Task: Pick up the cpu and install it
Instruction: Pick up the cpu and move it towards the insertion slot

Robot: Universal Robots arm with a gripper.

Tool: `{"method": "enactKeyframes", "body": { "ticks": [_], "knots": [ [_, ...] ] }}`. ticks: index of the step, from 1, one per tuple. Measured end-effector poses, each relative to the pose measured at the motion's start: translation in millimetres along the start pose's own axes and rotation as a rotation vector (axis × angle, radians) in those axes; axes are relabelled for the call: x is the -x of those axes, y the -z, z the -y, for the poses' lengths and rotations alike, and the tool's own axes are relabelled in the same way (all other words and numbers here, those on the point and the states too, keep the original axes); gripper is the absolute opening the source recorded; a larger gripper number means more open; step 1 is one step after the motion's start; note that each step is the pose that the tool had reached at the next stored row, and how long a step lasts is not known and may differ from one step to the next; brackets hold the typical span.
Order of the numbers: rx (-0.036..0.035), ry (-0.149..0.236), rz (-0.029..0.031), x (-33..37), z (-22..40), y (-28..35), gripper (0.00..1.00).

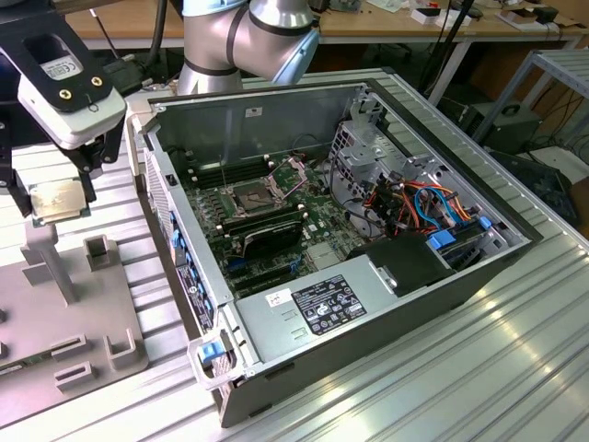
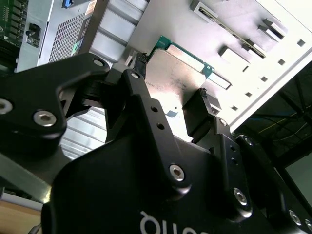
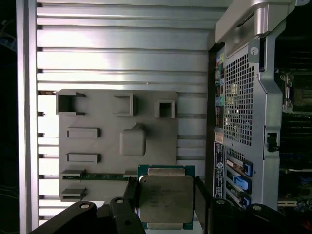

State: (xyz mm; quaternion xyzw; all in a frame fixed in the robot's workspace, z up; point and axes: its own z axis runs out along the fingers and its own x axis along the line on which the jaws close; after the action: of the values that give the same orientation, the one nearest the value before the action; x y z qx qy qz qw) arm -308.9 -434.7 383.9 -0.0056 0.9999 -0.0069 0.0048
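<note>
In both wrist views the gripper [image 3: 165, 194] pinches the cpu [image 3: 165, 202] by two opposite edges, one black finger [image 2: 197, 109] on each side, with the dull metal top facing the cameras (a green board edge shows around it). The chip hangs in the air, clear of the grey fixture plate [image 3: 97, 117] beneath it, which lies on the ribbed aluminium table [image 1: 460, 368]. Farther toward the exterior view's right stands the open computer case [image 1: 248, 120], with the dark square socket [image 1: 253, 195] on its green board. A wooden workbench [image 1: 386, 28] runs behind.
</note>
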Motion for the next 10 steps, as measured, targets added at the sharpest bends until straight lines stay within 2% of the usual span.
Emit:
{"method": "enactKeyframes", "body": {
  "ticks": [10],
  "knots": [
    [0.0000, 0.000, 0.0000, 5.1, 0.1, 0.0, 0.55]
  ]
}}
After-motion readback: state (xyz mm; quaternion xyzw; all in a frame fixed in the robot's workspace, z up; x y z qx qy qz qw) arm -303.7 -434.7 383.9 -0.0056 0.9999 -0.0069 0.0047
